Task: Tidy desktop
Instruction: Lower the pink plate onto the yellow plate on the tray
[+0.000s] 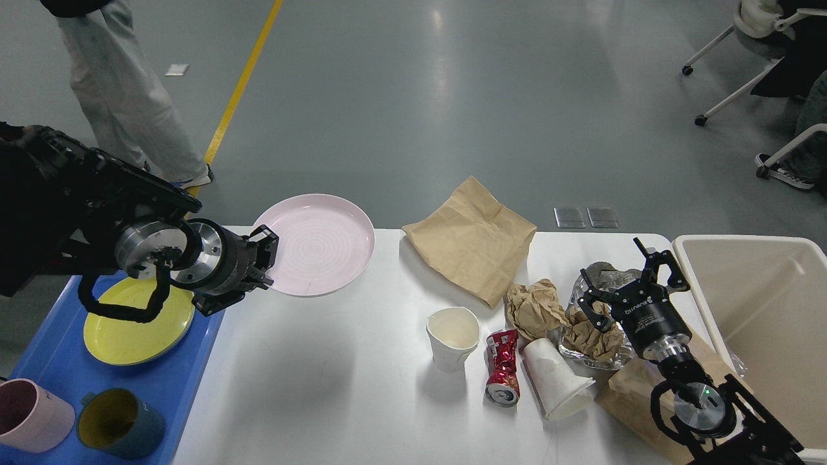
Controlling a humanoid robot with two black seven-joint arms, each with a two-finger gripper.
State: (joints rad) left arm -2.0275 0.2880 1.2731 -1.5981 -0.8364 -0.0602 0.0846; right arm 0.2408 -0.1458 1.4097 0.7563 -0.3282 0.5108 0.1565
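Note:
The white desktop [336, 387] fills the lower middle of the head view. My left gripper [266, 261] is shut on the near-left rim of a pink plate [316, 244], which hangs lifted above the desktop's far left part. My right gripper [630, 278] stands open over a heap of crumpled brown paper [591, 336] and foil at the right. A white paper cup [453, 336] stands upright mid-table. A crushed red can [503, 367] and a tipped white cup [557, 378] lie beside it.
A blue tray [58, 374] at the left holds a yellow plate [132, 323], a pink mug [29, 416] and a dark mug [119, 423]. A flat brown paper bag [471, 239] lies at the far edge. A beige bin [769, 310] stands at the right. A person [123, 90] walks behind.

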